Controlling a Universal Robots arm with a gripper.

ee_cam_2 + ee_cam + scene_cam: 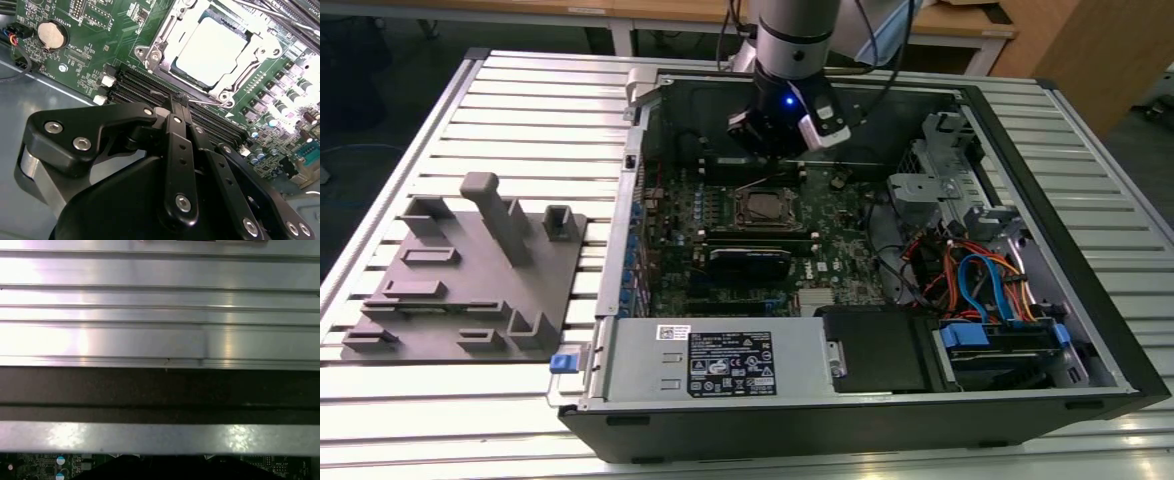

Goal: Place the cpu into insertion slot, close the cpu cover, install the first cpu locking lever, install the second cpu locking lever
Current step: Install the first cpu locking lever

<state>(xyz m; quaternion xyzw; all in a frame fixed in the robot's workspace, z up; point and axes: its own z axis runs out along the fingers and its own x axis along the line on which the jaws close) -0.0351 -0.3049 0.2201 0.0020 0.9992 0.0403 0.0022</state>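
The cpu (212, 47) lies flat in the insertion slot (761, 206) on the green motherboard (847, 255), its pale metal top facing up. The cpu cover (264, 44) is down around it as a silvery frame. A thin wire locking lever (212, 103) runs along the socket's edge nearest my fingers. My gripper (178, 99) is shut with nothing between its black fingers, and its tip hangs just short of that lever, over the black memory slots (145, 84). In the exterior view my gripper (783, 150) hovers inside the case just behind the socket.
The open computer case (1087, 330) lies on a slatted metal table (160, 340). A grey power supply (707, 365) sits at its front, and drive bays with blue and orange cables (981, 285) are on the exterior view's right. A grey fixture block (467, 275) stands on the exterior view's left.
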